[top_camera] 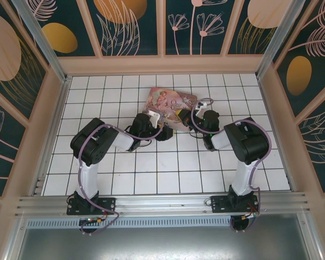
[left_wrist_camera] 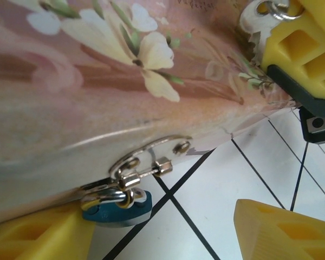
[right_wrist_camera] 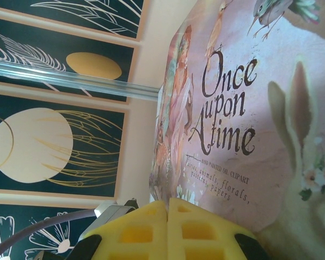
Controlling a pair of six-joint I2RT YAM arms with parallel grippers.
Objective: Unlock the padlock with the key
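The padlock (left_wrist_camera: 117,210), small and bluish-grey, hangs by its shiny shackle from the hasp (left_wrist_camera: 151,158) of the pink tin box (left_wrist_camera: 97,92). My left gripper (left_wrist_camera: 162,238) is open. Its left finger (left_wrist_camera: 38,235) is right beside the padlock and its right finger (left_wrist_camera: 281,233) stands well apart over the tiles. In the top view the left gripper (top_camera: 161,125) sits at the box's near edge. My right gripper (right_wrist_camera: 168,208) is shut, its pads pressed together against the box lid. A small metal ring (left_wrist_camera: 278,7) shows at its yellow tip (left_wrist_camera: 300,49). The key is on the ring.
The pink tin box (top_camera: 170,102) lies on the white tiled floor (top_camera: 151,168) toward the back middle, with both arms crowded at its near side. Patterned walls (top_camera: 130,27) and metal frame posts enclose the floor on three sides.
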